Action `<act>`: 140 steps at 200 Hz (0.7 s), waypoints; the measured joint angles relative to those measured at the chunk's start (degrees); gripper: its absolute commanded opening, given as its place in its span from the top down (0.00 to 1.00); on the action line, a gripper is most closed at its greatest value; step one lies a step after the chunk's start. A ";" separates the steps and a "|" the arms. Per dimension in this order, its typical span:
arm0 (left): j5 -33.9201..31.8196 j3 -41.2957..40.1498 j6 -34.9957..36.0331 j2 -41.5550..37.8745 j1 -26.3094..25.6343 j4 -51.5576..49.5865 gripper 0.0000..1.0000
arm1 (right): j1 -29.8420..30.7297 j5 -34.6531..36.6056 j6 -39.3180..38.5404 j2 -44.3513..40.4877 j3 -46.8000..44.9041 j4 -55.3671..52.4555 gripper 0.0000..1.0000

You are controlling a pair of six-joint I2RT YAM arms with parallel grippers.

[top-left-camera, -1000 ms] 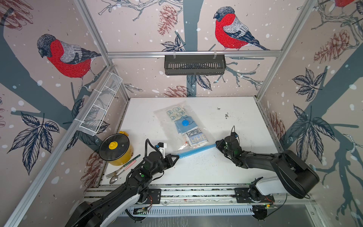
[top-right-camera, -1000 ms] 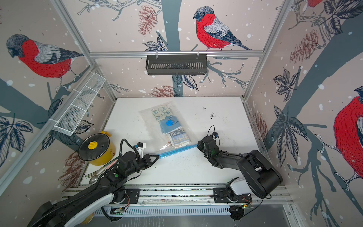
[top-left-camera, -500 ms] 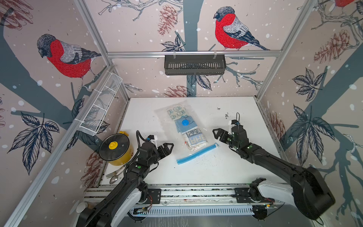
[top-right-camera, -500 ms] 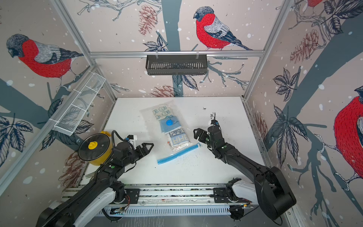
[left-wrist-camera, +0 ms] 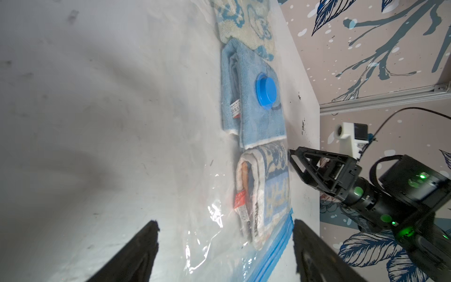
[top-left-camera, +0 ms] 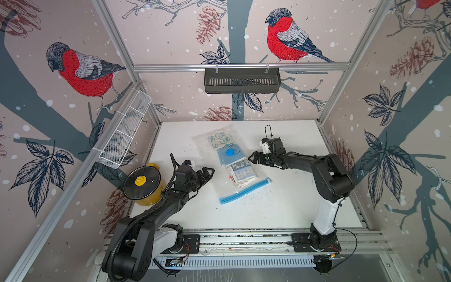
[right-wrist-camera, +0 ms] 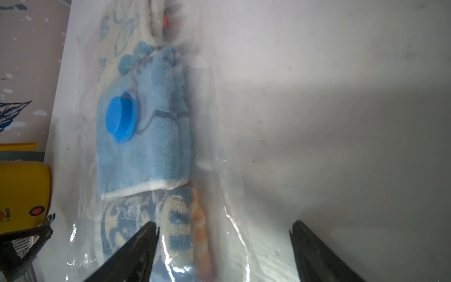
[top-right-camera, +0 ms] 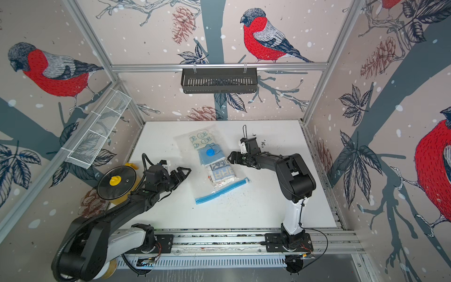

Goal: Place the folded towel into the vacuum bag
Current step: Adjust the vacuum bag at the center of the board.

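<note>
In both top views we see the vacuum bag (top-left-camera: 227, 188) lying flat near the middle of the white table (top-left-camera: 280, 210), its blue zip strip (top-left-camera: 245, 191) on the side toward the arms' bases. Three towels sit in a row inside it. A cream towel (top-left-camera: 220, 140) is farthest in, and a blue towel (top-left-camera: 226, 161) lies under the round valve cap (top-left-camera: 229, 152). The folded towel (top-left-camera: 242, 173), patterned blue and cream, has its end just beside the strip. Blue block letters run across it, but we cannot read them surely. The left gripper (top-left-camera: 208, 173) and the right gripper (top-left-camera: 251, 158) flank the bag, each with jaws spread and nothing between them. A yellow pot (top-left-camera: 149, 198) under a lid (top-left-camera: 141, 182) stands at the table's left edge; we cannot make out what it holds.

From the left wrist, we look between widely parted fingers (left-wrist-camera: 136, 254) at the bag. A white tag (left-wrist-camera: 235, 110) on the blue towel and a red-and-white tag (left-wrist-camera: 240, 210) on the folded towel carry print too small to read.

From the right wrist, the fingers (right-wrist-camera: 133, 254) stand wide over the plastic, which blurs the towels. The pot shows small black writing, cut off at the frame's edge.
</note>
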 measured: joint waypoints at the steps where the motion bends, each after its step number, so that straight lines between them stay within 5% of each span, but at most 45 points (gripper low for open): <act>1: 0.04 0.09 0.02 0.13 0.00 0.07 0.14 | 0.04 -0.07 0.00 0.09 0.09 0.00 0.20; 82: 0.81 7.54 1.55 4.87 0.00 -2.12 0.13 | 0.66 -1.14 0.46 1.75 -2.19 3.34 0.92; 97: -0.24 8.52 2.38 4.50 0.00 -3.28 0.13 | -0.24 -0.61 1.81 0.17 -4.24 3.43 0.99; 140: -2.51 11.65 5.05 3.13 0.02 -6.51 0.12 | -3.23 4.13 3.34 -4.79 -9.07 3.13 1.00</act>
